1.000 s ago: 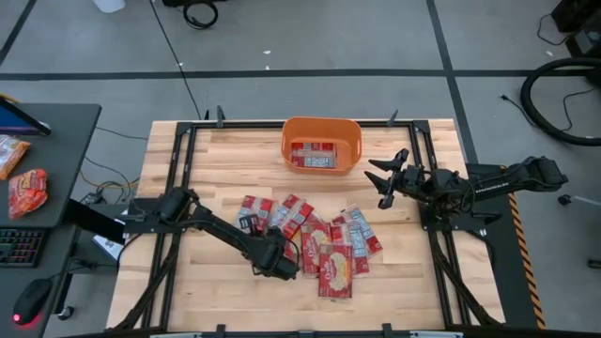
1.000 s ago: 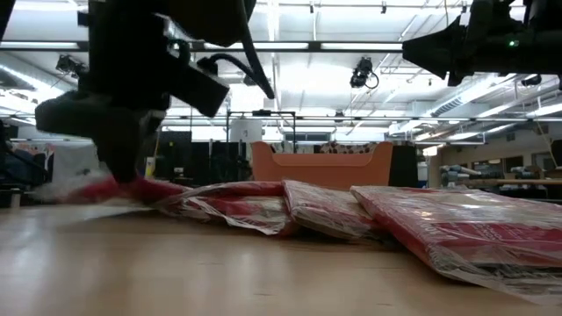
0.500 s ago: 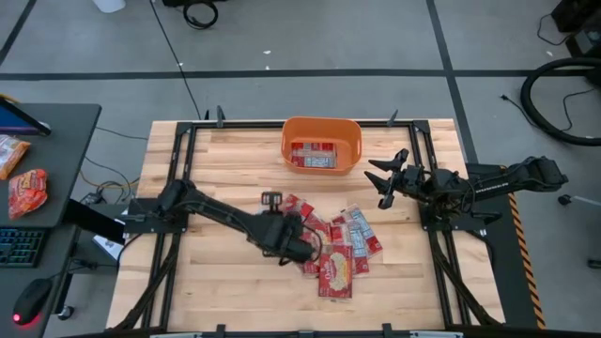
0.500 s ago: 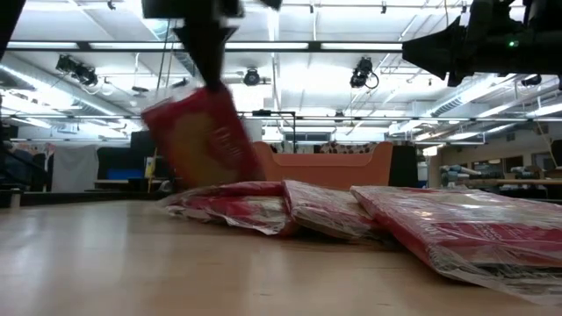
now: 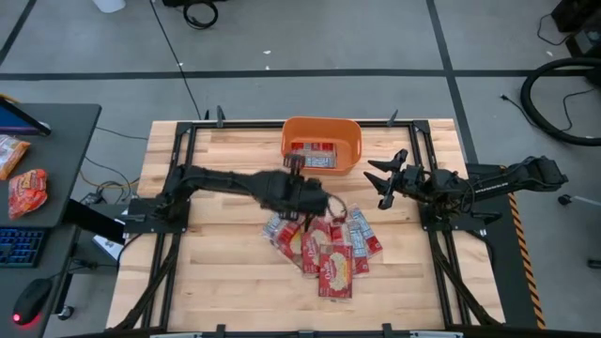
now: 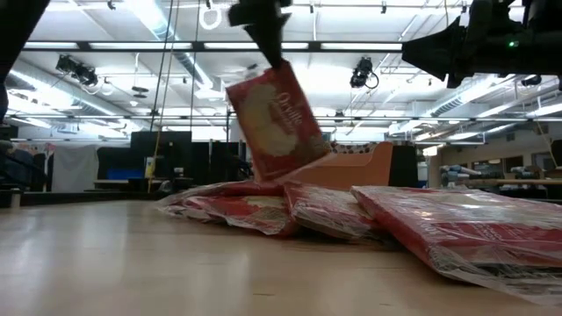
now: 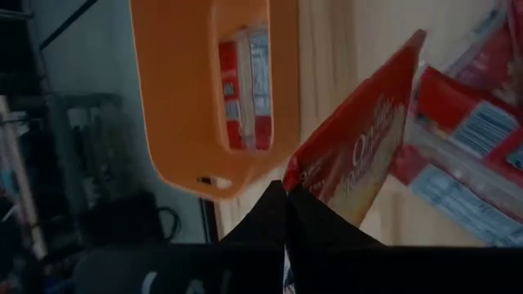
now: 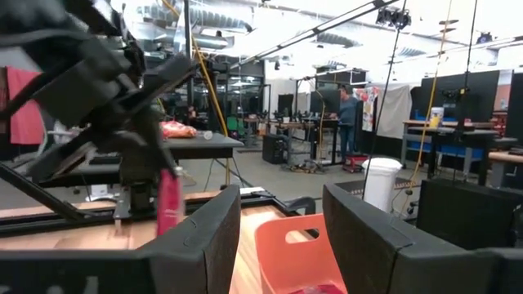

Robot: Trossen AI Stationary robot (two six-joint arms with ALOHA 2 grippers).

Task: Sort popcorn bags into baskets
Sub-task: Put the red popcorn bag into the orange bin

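Note:
My left gripper hovers above the far side of the pile, just short of the orange basket, shut on one red popcorn bag. The other red-and-cream bags lie overlapping on the table's middle; they show as a low heap of bags in the low view. A few packets lie inside the basket. My right gripper waits open, raised, to the right of the basket; the right wrist view shows its gripper gaping toward the basket. My left gripper pinches the bag between its two fingers by the upper end, at a corner. The fingers come from above, pointing down. The bag hangs below them, tilted, lifted clear of the pile and the table.
The table is wooden, with a black frame around its edges. Bare wood lies left of the pile and along the near edge. A side desk with snack packets and a keyboard stands off the table's left.
My left gripper, down at the near left of the pile a second ago, has risen and swung toward the far edge and the basket, staying shut. The bag it took came up off the pile and now hangs tilted in the air. My right arm kept still.

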